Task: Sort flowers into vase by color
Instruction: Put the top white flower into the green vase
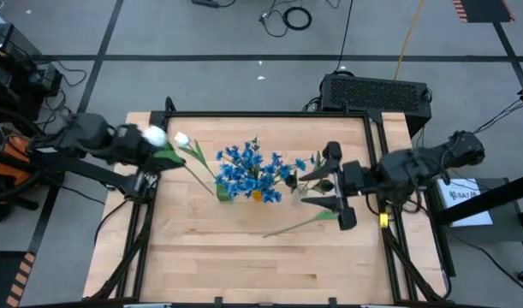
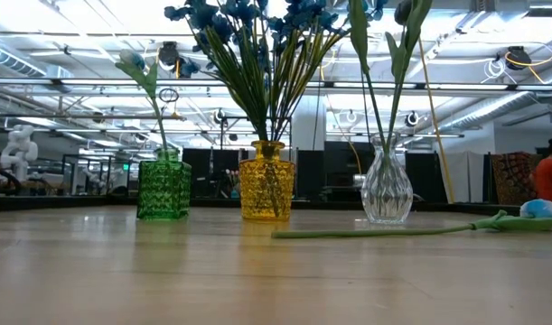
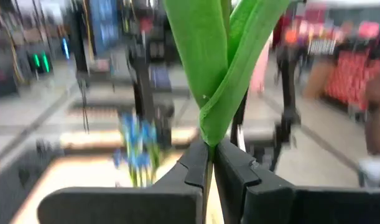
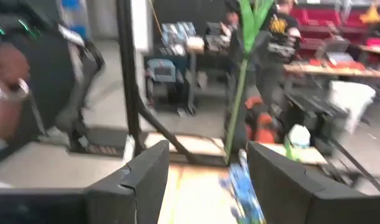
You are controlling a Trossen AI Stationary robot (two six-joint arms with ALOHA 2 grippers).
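Observation:
My left gripper (image 3: 209, 163) is at the table's far left, lifted, and shut on a white tulip flower (image 1: 154, 135). A green vase (image 2: 163, 190) holds one white tulip (image 1: 181, 139), which leans left. A yellow vase (image 2: 266, 181) holds the blue flowers (image 1: 252, 169). A clear vase (image 2: 387, 190) holds green stems with dark buds. Another flower (image 2: 393, 232) lies flat on the table, its stem (image 1: 295, 224) running toward my right gripper (image 1: 323, 188). My right gripper is open and empty at the right, beside the clear vase. My left gripper pinches the tulip's green stem (image 3: 208, 140) between its two fingers, just below where the leaves (image 3: 208, 62) fork. The flower stands up past the fingertips, lifted clear of the table. Its white bud shows over the gripper in the high view.
The three vases stand in a row across the middle of the wooden table (image 1: 244, 265). The black frame rail (image 1: 270, 114) runs along the far edge. Bare table lies toward the near edge. A person (image 2: 551, 171) shows in the room beyond.

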